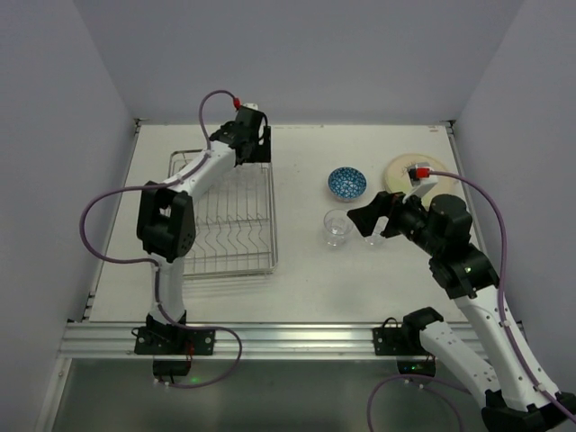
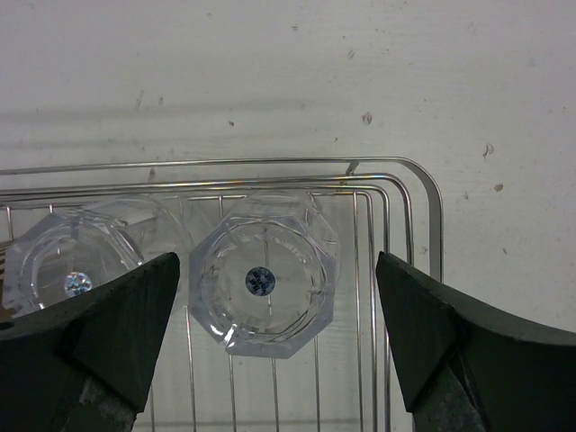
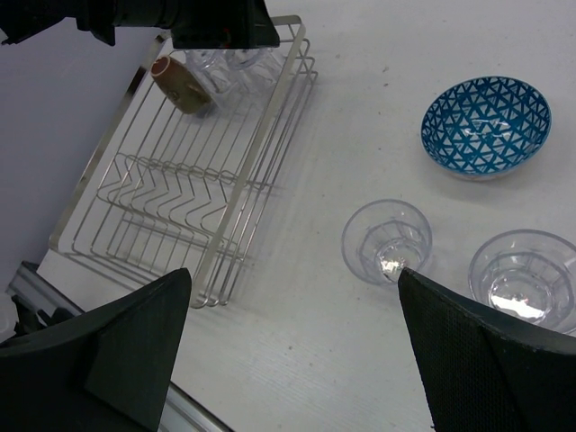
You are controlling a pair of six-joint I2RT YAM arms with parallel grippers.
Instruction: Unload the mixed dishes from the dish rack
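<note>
The silver wire dish rack [image 1: 236,236] stands at the left. My left gripper [image 1: 254,144] hovers open over its far end. In the left wrist view it [image 2: 277,263] is above two upturned clear glasses [image 2: 265,286] [image 2: 70,270] in the rack, touching neither. A brown mug [image 3: 180,85] lies in the rack beside them. My right gripper [image 1: 371,219] [image 3: 292,274] is open and empty above the table. A blue-patterned bowl [image 1: 346,183] [image 3: 486,124] and two upright glasses [image 3: 387,241] [image 3: 522,281] stand on the table. A cream plate [image 1: 403,168] lies at the far right.
The near part of the rack [image 3: 171,202] holds only bare prongs. A metal rail [image 1: 288,337] runs along the table's near edge. Grey walls close in the left, right and far sides.
</note>
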